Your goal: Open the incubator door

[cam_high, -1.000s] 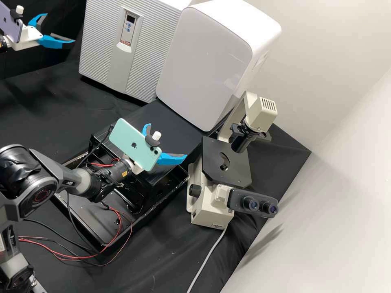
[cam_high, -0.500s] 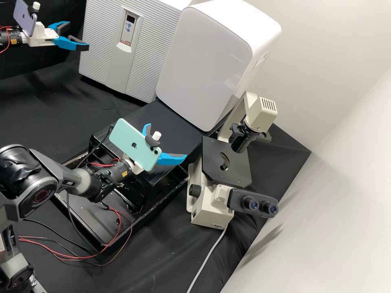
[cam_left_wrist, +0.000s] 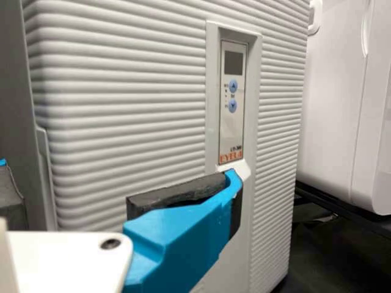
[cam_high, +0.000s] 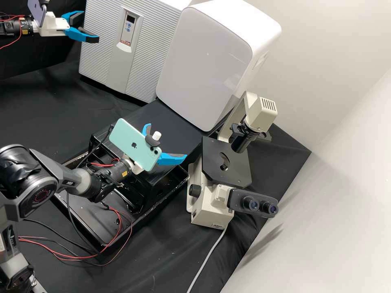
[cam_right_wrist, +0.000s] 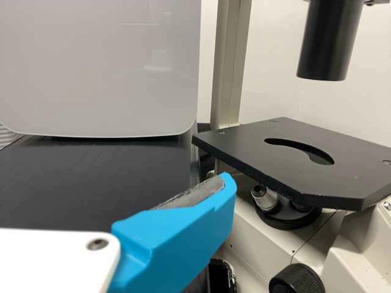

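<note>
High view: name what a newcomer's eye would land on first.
Probably the mint phone, bright against the black bench, mounted behind the open blue pincer near the middle. Next, likely the big glossy white box at upper centre, between the ribbed incubator and the microscope. The other blue pincer, at upper left by the incubator, might follow.

Pale grey on the incubator [cam_high: 99,49], upper left of the frame, all fine ridged stripes, and there's light blue on its buttons [cam_high: 129,25]! Bright blue on left gripper [cam_high: 90,27] and right gripper [cam_high: 168,140], mint green phone [cam_high: 128,140] mid-frame, cream microscope [cam_high: 209,212] lower centre!
</note>
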`<action>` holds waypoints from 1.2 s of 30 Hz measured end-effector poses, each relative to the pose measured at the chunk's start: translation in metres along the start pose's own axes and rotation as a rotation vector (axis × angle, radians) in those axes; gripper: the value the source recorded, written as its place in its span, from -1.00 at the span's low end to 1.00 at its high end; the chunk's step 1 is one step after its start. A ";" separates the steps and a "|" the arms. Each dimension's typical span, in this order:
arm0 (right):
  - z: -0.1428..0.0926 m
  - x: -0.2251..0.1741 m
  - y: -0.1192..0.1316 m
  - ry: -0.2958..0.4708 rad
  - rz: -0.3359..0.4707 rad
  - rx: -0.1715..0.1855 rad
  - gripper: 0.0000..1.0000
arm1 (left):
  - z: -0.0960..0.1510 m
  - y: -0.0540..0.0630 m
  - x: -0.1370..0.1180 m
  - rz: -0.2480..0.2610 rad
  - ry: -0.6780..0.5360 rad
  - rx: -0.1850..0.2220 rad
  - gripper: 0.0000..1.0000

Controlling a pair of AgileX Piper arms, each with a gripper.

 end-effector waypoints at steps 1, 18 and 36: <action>0.000 0.000 0.000 0.000 0.000 0.000 1.00 | -0.002 0.003 0.002 -0.002 -0.008 0.009 1.00; 0.000 0.000 0.000 0.000 0.000 0.000 1.00 | -0.020 -0.017 0.025 -0.062 -0.014 -0.067 1.00; 0.000 0.000 0.000 0.000 0.000 0.000 1.00 | -0.018 -0.009 0.030 -0.068 -0.019 -0.038 1.00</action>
